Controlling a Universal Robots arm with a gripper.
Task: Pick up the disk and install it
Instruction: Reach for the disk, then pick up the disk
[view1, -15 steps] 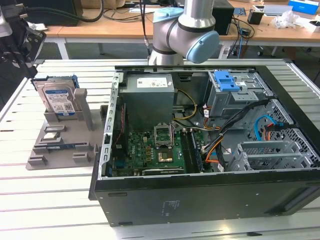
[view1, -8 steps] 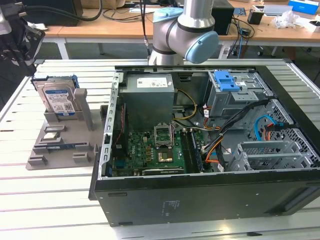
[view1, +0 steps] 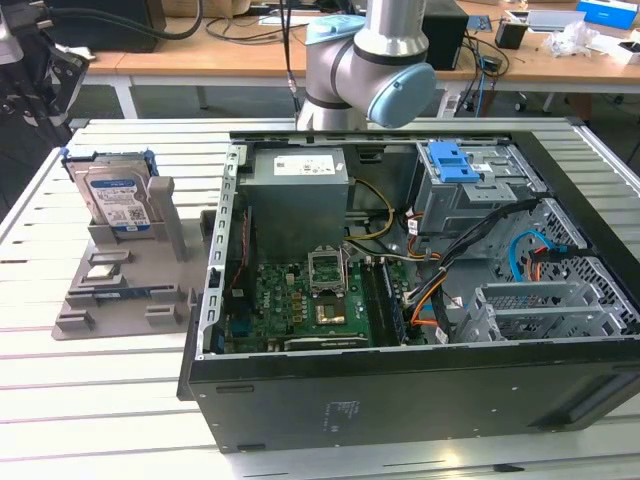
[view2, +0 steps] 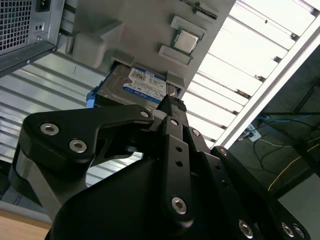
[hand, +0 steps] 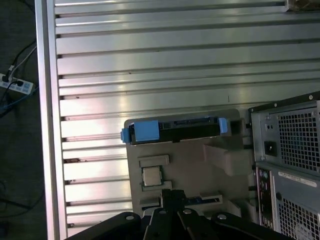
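Note:
The disk (view1: 118, 195) stands upright in a grey holder (view1: 120, 290) on the slatted table, at the exterior view's left. It is a silver drive with a white-and-blue label in a blue carrier. The second wrist view shows the disk (view2: 142, 85) label-side on. In the first wrist view the disk (hand: 175, 130) is seen edge-on, with blue tabs at both ends. My gripper (hand: 172, 196) hovers over the holder (hand: 200, 165), apart from the disk, black fingers together with nothing between them. In the second wrist view the gripper (view2: 172, 102) points at the disk's edge.
An open computer case (view1: 400, 390) lies at the exterior view's centre and right. It holds a grey power supply (view1: 297, 195), a motherboard and a grey drive cage (view1: 480, 190) with a blue latch (view1: 455, 160). A small processor chip (hand: 151, 176) rests on the holder. The table's edge rail (hand: 47, 120) borders dark floor.

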